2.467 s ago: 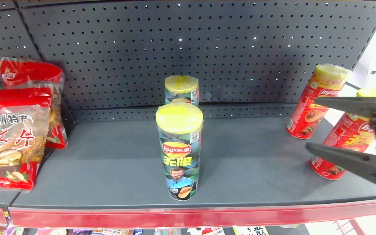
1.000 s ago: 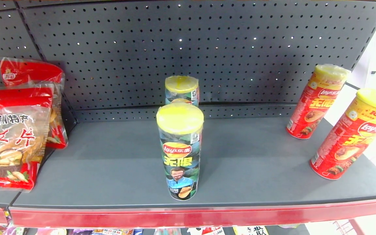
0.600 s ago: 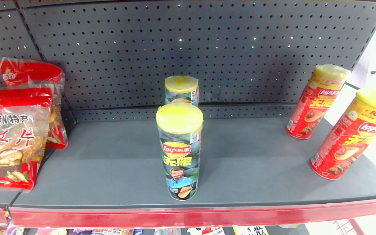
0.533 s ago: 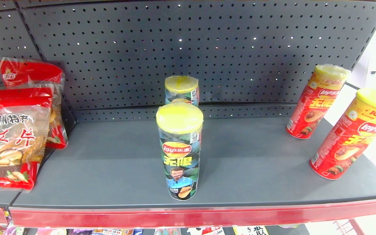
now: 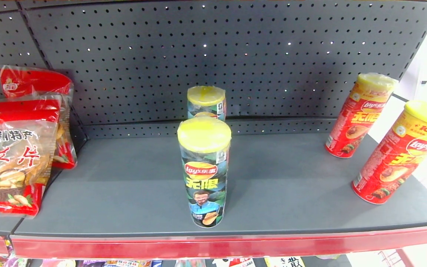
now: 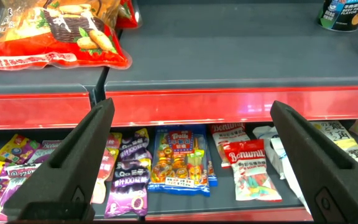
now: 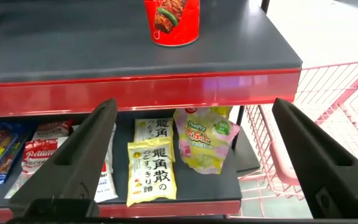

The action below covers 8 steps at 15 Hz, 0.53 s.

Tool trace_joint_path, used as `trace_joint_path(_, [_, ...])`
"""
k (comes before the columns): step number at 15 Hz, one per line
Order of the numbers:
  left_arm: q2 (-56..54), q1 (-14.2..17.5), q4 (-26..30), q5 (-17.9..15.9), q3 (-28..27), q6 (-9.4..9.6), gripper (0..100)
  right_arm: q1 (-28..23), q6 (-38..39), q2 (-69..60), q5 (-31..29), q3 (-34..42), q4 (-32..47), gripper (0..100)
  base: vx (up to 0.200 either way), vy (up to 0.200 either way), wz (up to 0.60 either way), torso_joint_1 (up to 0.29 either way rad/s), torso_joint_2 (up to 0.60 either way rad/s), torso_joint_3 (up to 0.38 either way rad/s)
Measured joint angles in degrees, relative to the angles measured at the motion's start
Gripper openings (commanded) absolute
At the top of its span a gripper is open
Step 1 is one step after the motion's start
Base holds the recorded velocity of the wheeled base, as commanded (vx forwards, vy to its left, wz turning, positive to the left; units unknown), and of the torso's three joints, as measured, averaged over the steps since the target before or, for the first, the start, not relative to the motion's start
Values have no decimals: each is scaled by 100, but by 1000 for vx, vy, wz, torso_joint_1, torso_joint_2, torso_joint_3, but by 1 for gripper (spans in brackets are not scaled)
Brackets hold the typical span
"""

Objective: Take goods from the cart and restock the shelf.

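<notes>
On the dark shelf [image 5: 291, 185] two green chip cans stand in line at the middle, one in front [image 5: 204, 174] and one behind [image 5: 207, 102]. Two red chip cans stand at the right, a rear one [image 5: 361, 115] and a front one [image 5: 399, 152] near the shelf's end. My left gripper [image 6: 192, 104] is open and empty, low in front of the shelf's red edge [image 6: 229, 106]. My right gripper [image 7: 194, 102] is open and empty too, below and in front of the front red can [image 7: 171, 22]. A pink wire cart [image 7: 340, 118] stands beside the shelf's right end.
Red snack bags [image 5: 13, 155] lean at the shelf's left end. The lower shelf holds candy packs [image 6: 179, 162], yellow packets [image 7: 154, 162] and a green pouch [image 7: 207, 140]. A perforated back panel [image 5: 235, 55] closes the shelf behind. Bare board lies between the cans.
2.5 s ago my open right gripper stood at the front red can in the head view; by 1 s ago it had drawn back out of that view. Nothing has shifted since.
</notes>
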Motion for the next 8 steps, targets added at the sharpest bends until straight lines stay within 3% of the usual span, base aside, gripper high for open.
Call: trace_joint_path(8, [0,0,0,0,0,0,100,4,-6,2,9,0,2,100,0,0,0,0,0,0])
